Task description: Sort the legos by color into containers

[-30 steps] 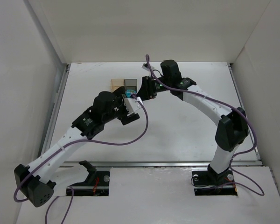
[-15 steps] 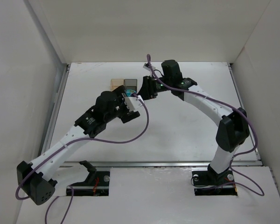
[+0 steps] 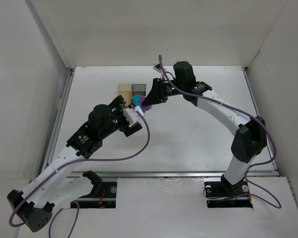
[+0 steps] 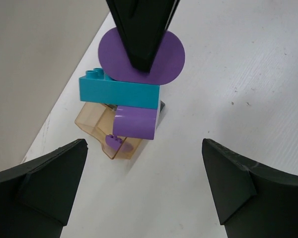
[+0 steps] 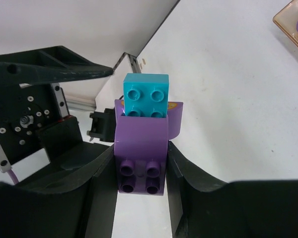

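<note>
My right gripper (image 3: 148, 100) is shut on a joined cluster of legos (image 3: 137, 103) and holds it in the air just in front of the containers. In the right wrist view the fingers (image 5: 102, 173) clamp a purple lego (image 5: 141, 153) with a teal lego (image 5: 145, 96) stuck on its far end. The left wrist view shows the cluster from the other side: a purple disc (image 4: 166, 54), a teal brick (image 4: 119, 91), a purple curved piece (image 4: 134, 123). My left gripper (image 3: 133, 119) is open and empty, a little below and left of the cluster. The amber container (image 4: 92, 124) holds one purple lego (image 4: 116, 144).
The amber container (image 3: 124, 89) and the grey container (image 3: 139, 89) stand side by side at the back of the table. White walls close the table on the left, the back and the right. The amber container also shows at the right wrist view's top right corner (image 5: 288, 22).
My left gripper has drawn back down and to the left, away from the right gripper. The lego cluster, hidden between the two grippers before, now shows in the right gripper alone.
</note>
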Robot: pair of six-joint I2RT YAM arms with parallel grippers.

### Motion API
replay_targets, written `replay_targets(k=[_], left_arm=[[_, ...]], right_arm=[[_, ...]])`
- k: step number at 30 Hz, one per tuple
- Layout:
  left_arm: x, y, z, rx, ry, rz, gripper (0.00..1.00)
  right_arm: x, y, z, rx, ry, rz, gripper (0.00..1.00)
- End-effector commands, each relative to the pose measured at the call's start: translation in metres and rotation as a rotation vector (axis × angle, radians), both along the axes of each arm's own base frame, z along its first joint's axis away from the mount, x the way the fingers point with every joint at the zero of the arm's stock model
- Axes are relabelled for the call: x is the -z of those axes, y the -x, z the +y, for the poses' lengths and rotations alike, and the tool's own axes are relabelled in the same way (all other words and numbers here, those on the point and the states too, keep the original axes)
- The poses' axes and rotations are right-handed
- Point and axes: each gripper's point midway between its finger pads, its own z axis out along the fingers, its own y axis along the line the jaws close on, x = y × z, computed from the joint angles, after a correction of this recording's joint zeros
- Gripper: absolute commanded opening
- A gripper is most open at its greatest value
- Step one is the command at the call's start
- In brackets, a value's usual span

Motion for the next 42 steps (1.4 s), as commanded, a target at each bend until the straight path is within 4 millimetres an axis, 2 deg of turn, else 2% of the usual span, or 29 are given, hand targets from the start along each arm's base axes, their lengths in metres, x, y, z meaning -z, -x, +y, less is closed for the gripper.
replay_targets(k=[1, 2, 4, 6, 10, 14, 15, 18, 20, 24, 27, 30, 31, 32, 34, 37, 39, 42], left_arm=[[0.002, -0.005, -0.014, 0.035, 0.017, 0.015, 0.98], [0.012, -0.008, -0.019, 0.048, -0.007, 0.037, 0.98], [0.013, -0.013, -0.022, 0.048, -0.018, 0.052, 0.98], [0.025, -0.019, -0.021, 0.026, -0.047, 0.076, 0.98], [0.026, -0.024, -0.018, -0.010, -0.050, 0.075, 1.00], [0.016, -0.025, -0.021, -0.026, 0.000, 0.081, 0.83], [0.005, -0.025, -0.022, -0.030, 0.029, 0.063, 0.76], [-0.006, -0.021, -0.026, -0.013, 0.069, 0.071, 0.68], [-0.019, -0.013, -0.030, 0.026, 0.108, 0.060, 0.58], [-0.019, -0.007, -0.034, 0.058, 0.115, 0.085, 0.42], [-0.017, -0.002, -0.035, 0.077, 0.109, 0.103, 0.36], [-0.017, -0.001, -0.037, 0.083, 0.114, 0.121, 0.36], [-0.017, -0.001, -0.037, 0.083, 0.114, 0.121, 0.39], [-0.021, -0.001, -0.039, 0.092, 0.121, 0.116, 0.49], [-0.016, -0.001, -0.039, 0.091, 0.110, 0.131, 0.54], [-0.020, 0.000, -0.040, 0.100, 0.118, 0.125, 0.58], [-0.020, 0.000, -0.041, 0.097, 0.124, 0.132, 0.58], [-0.020, 0.000, -0.041, 0.097, 0.124, 0.132, 0.49]], right_arm=[[-0.047, 0.004, 0.002, -0.020, -0.091, -0.101, 0.00], [-0.049, 0.004, 0.002, -0.017, -0.097, -0.095, 0.00], [-0.053, 0.003, 0.003, -0.006, -0.100, -0.093, 0.00], [-0.053, 0.006, 0.005, -0.013, -0.101, -0.083, 0.00], [-0.059, 0.008, 0.005, -0.013, -0.112, -0.100, 0.00], [-0.059, 0.008, 0.005, -0.013, -0.112, -0.100, 0.00], [-0.059, 0.008, 0.005, -0.013, -0.112, -0.100, 0.00], [-0.059, 0.008, 0.005, -0.013, -0.112, -0.100, 0.00], [-0.055, 0.006, 0.006, -0.013, -0.107, -0.092, 0.00], [-0.055, 0.006, 0.006, -0.013, -0.107, -0.092, 0.00], [-0.055, 0.007, 0.006, -0.024, -0.109, -0.100, 0.00], [-0.051, 0.011, 0.008, -0.033, -0.104, -0.091, 0.00], [-0.051, 0.011, 0.008, -0.033, -0.104, -0.091, 0.00], [-0.047, 0.011, 0.008, -0.035, -0.098, -0.091, 0.00], [-0.047, 0.010, 0.008, -0.026, -0.095, -0.093, 0.00], [-0.043, 0.012, 0.010, -0.026, -0.088, -0.087, 0.00], [-0.042, 0.012, 0.010, -0.026, -0.088, -0.087, 0.00], [-0.042, 0.012, 0.010, -0.026, -0.088, -0.087, 0.00]])
